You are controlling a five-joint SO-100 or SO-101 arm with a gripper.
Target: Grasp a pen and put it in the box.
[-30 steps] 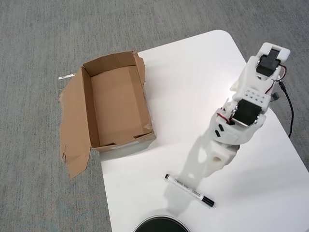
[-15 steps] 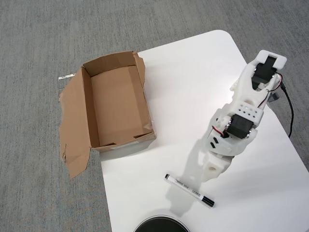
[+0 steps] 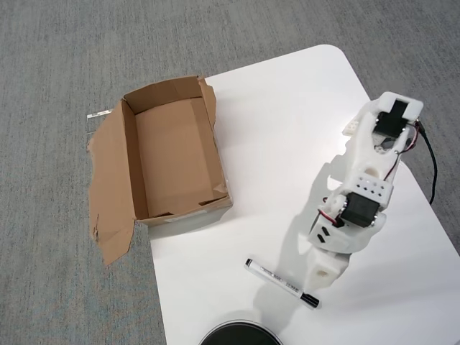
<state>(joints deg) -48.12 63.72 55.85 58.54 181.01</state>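
Note:
The pen (image 3: 277, 280), slim and white with black ends, lies slanted on the white table (image 3: 287, 122) near its front edge. My white arm reaches down from the right, and the gripper (image 3: 325, 279) hangs just above and beside the pen's right black end. Seen from above, its fingers merge into one white block, so their opening does not show. The brown cardboard box (image 3: 130, 162) stands open and empty at the table's left edge, with its torn flap (image 3: 108, 187) spread over the carpet.
A black round object (image 3: 241, 336) pokes in at the bottom edge, just below the pen. A black cable (image 3: 432, 165) runs off the table's right edge. Grey carpet surrounds the table.
The arm has stretched down, bringing the gripper closer to the pen's right end. Pen and box have not moved.

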